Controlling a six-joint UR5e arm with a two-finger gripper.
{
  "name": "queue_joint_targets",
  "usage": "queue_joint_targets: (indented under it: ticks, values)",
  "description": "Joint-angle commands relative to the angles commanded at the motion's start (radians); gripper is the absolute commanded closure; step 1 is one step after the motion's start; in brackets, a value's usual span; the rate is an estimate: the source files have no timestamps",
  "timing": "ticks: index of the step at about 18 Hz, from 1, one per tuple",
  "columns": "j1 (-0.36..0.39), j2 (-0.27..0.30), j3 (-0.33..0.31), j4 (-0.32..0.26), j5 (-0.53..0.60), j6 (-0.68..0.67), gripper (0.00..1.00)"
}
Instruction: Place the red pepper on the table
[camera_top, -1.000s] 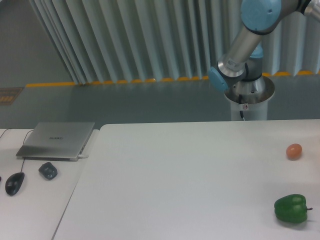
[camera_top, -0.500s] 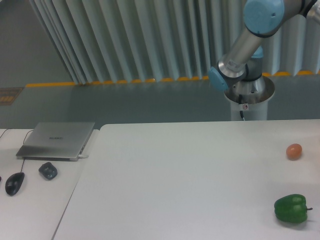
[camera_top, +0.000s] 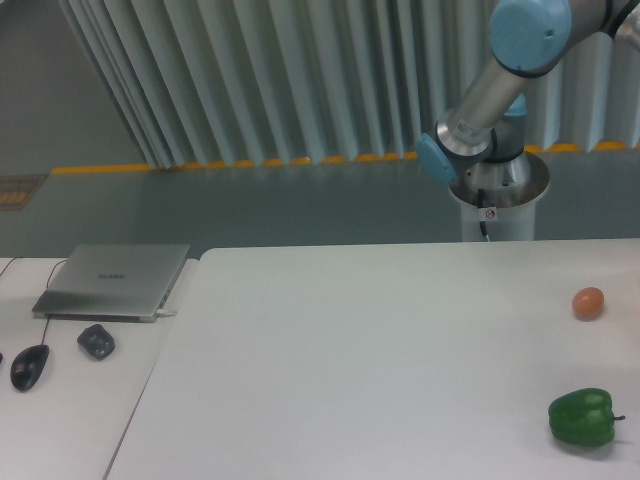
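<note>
The red pepper is out of view. The large white table (camera_top: 360, 370) fills the lower part of the view. Only the arm's silver and blue links (camera_top: 490, 90) and its base show at the top right, behind the table. The arm runs out of the frame at the upper right, so the gripper is not in view.
A green bell pepper (camera_top: 582, 417) lies near the table's front right. A small orange-pink egg-shaped object (camera_top: 588, 302) lies at the right edge. On the adjoining desk at left are a closed laptop (camera_top: 113, 280) and two mice (camera_top: 96, 341).
The arm's upper blue joint has shifted slightly to the right. Nothing on the table has moved.
</note>
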Motion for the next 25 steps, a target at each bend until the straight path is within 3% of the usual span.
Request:
queue_joint_targets:
  ticks: [1, 5, 8, 11, 14, 19, 25]
  values:
    - [0.000, 0.000, -0.002, 0.000, 0.000, 0.000, 0.35]
    - [-0.002, 0.003, 0.000, -0.002, 0.000, -0.003, 0.51]
    - [-0.003, 0.018, 0.002, -0.003, 0.000, -0.012, 0.51]
    - [-0.005, 0.069, 0.000, -0.015, 0.003, -0.011, 0.51]
    - [-0.011, 0.127, -0.005, -0.072, 0.003, -0.012, 0.51]
    - [-0.089, 0.215, -0.020, -0.149, 0.000, -0.139, 0.51]
    - [-0.193, 0.276, -0.093, -0.150, 0.000, -0.276, 0.51]
